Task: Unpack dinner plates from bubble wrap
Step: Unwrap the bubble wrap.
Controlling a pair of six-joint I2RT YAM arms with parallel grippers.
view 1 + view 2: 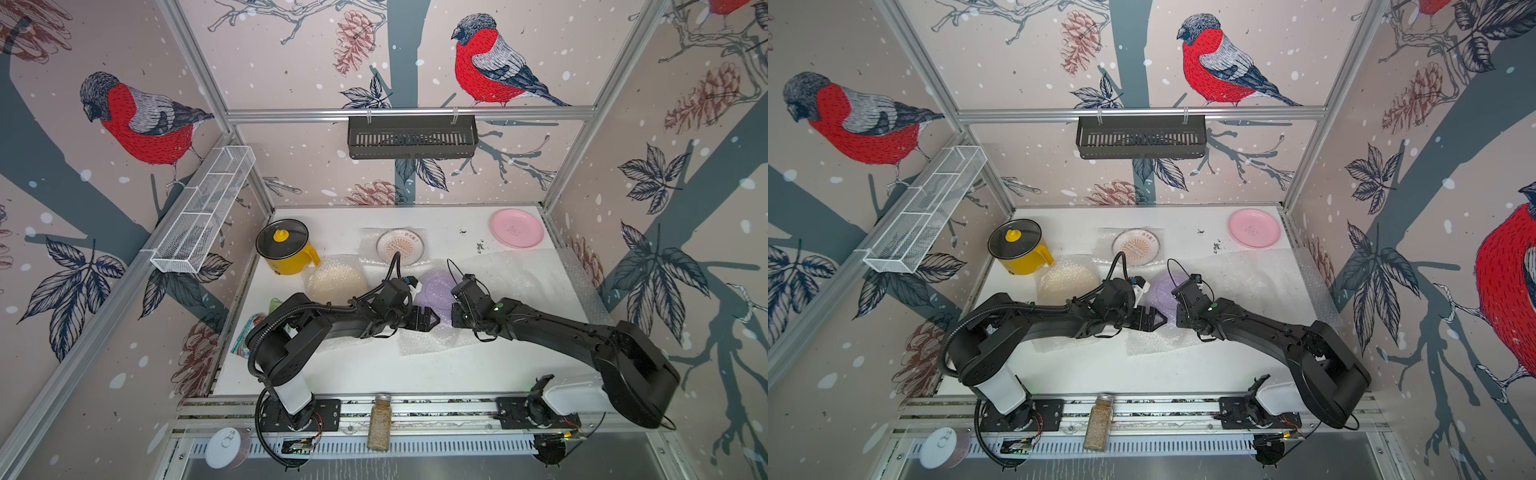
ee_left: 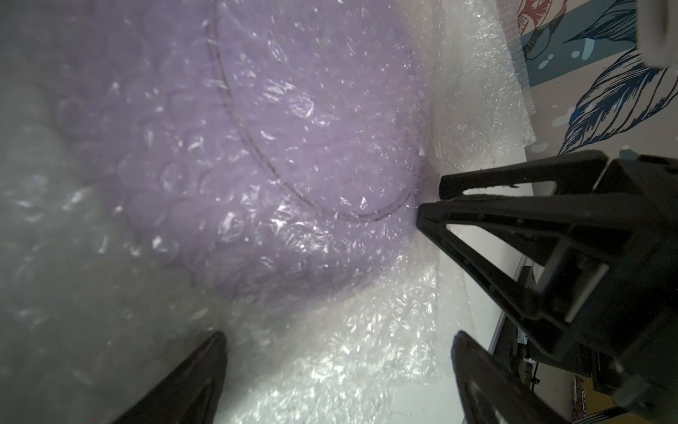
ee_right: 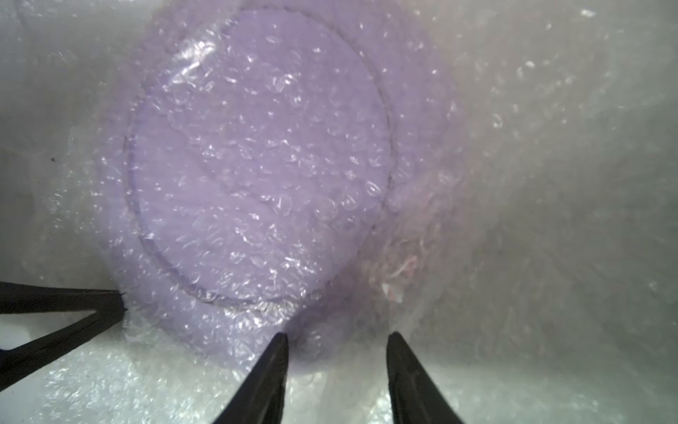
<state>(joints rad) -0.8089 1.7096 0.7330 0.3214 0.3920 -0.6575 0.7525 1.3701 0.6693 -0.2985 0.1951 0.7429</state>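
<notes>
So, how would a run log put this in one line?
step: unwrapping; round lilac plate: under clear bubble wrap; left gripper: open beside plate; right gripper: jaws apart at plate rim

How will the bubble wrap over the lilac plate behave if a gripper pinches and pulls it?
Likely floppy: the bubble wrap drapes and creases over the lilac plate. Probably light and glossy, so it may slip from a shallow pinch. It might drag the plate along.

Both arms reach forward and bend inward, wrists nearly meeting over the lilac plate (image 1: 434, 286). The left gripper (image 2: 339, 337) hovers low at the plate's near edge, jaws spread wide. The right gripper (image 3: 337, 336) points down at that same rim, jaws half-narrowed with a gap showing.
</notes>
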